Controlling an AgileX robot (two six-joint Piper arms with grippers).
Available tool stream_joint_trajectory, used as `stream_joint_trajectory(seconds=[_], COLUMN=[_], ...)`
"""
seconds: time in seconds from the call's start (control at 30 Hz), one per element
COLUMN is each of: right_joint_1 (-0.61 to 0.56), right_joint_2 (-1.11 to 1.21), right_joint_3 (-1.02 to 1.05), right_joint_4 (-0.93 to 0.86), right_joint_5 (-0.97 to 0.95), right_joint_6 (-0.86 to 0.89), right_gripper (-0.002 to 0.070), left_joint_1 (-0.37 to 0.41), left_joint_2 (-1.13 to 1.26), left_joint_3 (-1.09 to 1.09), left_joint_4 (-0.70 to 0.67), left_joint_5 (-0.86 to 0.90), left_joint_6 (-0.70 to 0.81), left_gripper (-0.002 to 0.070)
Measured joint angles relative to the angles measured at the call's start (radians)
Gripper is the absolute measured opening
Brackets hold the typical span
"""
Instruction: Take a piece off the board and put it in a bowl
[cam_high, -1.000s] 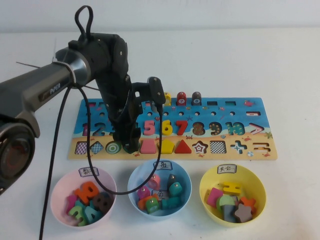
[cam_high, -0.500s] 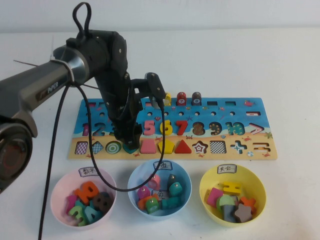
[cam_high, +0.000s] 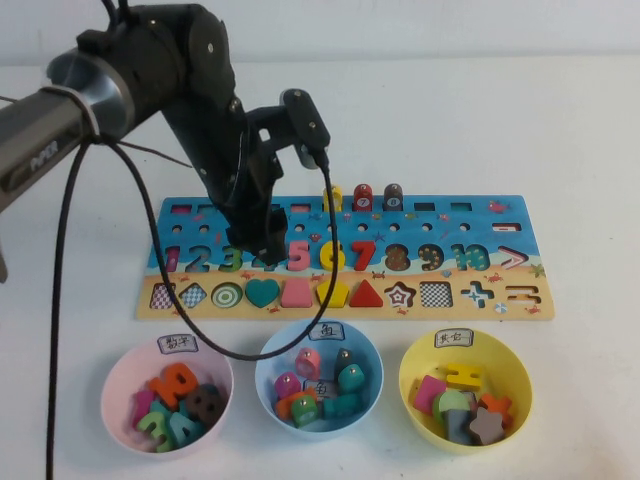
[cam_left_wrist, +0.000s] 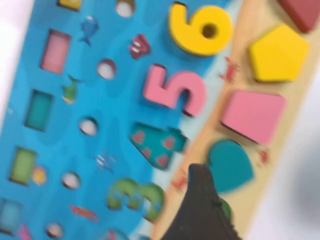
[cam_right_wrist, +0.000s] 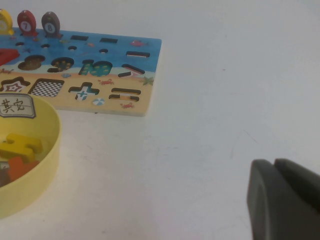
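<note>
The teal heart piece (cam_high: 262, 293) lies in its slot in the sandy strip of the board (cam_high: 505, 222). My left gripper (cam_high: 270, 254) hangs just above the board over the digits, behind the heart, open and empty. In the left wrist view the heart (cam_left_wrist: 230, 164) sits just beyond the gripper's dark tip (cam_left_wrist: 199, 174), apart from it, on the board (cam_left_wrist: 75, 125). The yellow bowl (cam_high: 418, 362) stands in front of the board's right end and holds several pieces. My right gripper (cam_right_wrist: 274, 172) is shut and empty over bare table, right of the yellow bowl (cam_right_wrist: 51, 150) and board (cam_right_wrist: 145, 55).
A pink bowl (cam_high: 112, 382) and a light blue bowl (cam_high: 268, 362) with pieces stand in front of the board. A pink trapezoid (cam_high: 296, 293) and yellow pentagon (cam_high: 333, 293) sit next to the heart. Three pegs (cam_high: 363, 196) stand at the board's back edge. A black cable (cam_high: 190, 320) loops over the board.
My left gripper was down on the heart and has lifted up and back from it. The heart stayed in its slot and now shows fully.
</note>
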Motion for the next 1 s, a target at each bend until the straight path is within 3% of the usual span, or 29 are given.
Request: stream_joint_trajectory(seconds=[0.1, 0.27, 0.67, 1.0], right_joint_1=[0.000, 0.000, 0.000, 0.000], right_joint_2=[0.000, 0.000, 0.000, 0.000], right_joint_3=[0.000, 0.000, 0.000, 0.000], right_joint_4=[0.000, 0.000, 0.000, 0.000], right_joint_5=[0.000, 0.000, 0.000, 0.000], right_joint_6=[0.000, 0.000, 0.000, 0.000], right_gripper=[-0.0017, -0.0017, -0.0017, -0.0017], left_joint_1=[0.000, 0.000, 0.000, 0.000], left_joint_2=[-0.053, -0.095, -0.096, -0.045], left_joint_3=[0.082, 0.223, 0.236, 0.238], left_joint_4=[0.007, 0.033, 0.045, 0.041], left_joint_5=[-0.002, 0.002, -0.157, -0.193], left_joint_6=[0.021, 0.191, 0.350, 0.386], left_gripper=[0.0440, 0.0440, 0.0440, 0.0440])
